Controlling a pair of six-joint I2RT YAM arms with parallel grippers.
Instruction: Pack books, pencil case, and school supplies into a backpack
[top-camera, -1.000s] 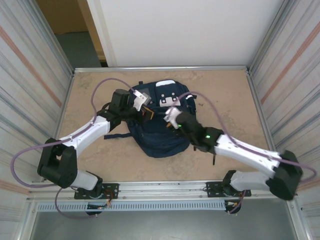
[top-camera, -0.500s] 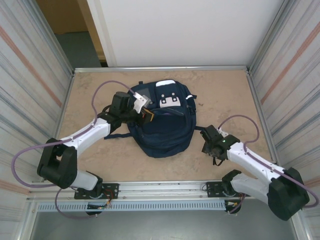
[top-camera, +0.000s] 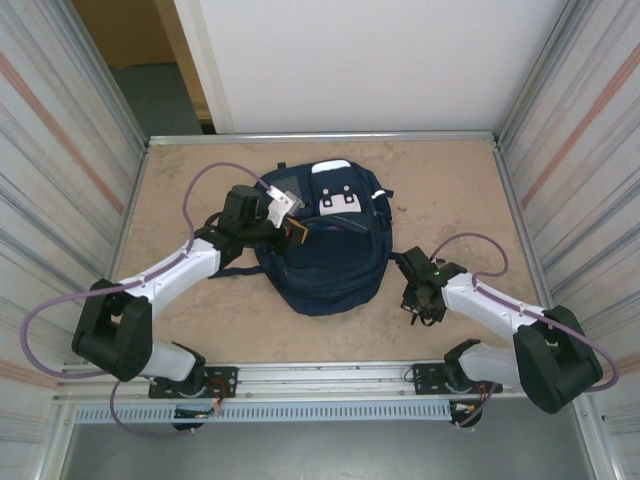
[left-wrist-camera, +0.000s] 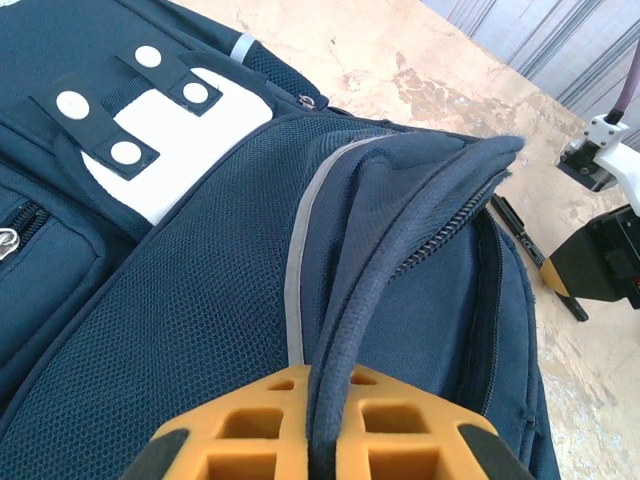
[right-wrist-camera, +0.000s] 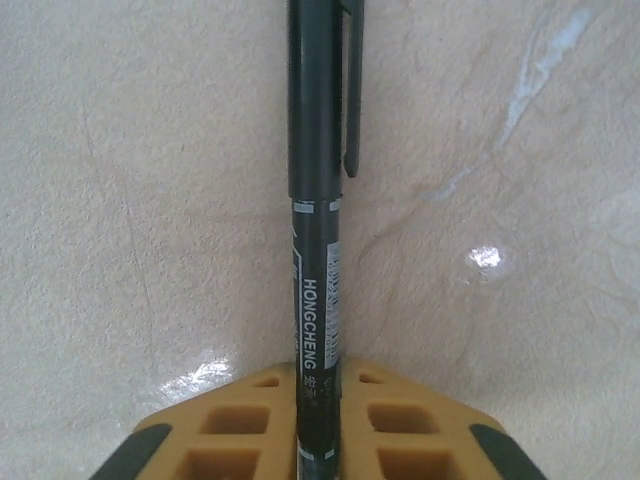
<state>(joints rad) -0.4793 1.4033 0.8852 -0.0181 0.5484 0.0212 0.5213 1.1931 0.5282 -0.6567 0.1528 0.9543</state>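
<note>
Beige stone-patterned surface (top-camera: 180, 190) is carrying the navy backpack (top-camera: 320, 275) at its middle. Left gripper (left-wrist-camera: 322, 398) is lifting the zip-edged rim, jaws pinching the fabric. Right gripper (right-wrist-camera: 318, 400) is working just right of the backpack, jaws pressing together on the black pen (right-wrist-camera: 318, 180). Everything else is probably packed already, though the interior is hidden.

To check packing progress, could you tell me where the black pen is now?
Right wrist view: the black pen is pinched in the right gripper, at the table right of the backpack.

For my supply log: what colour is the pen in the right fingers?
The pen is black with white lettering, clearest in the right wrist view.
</note>
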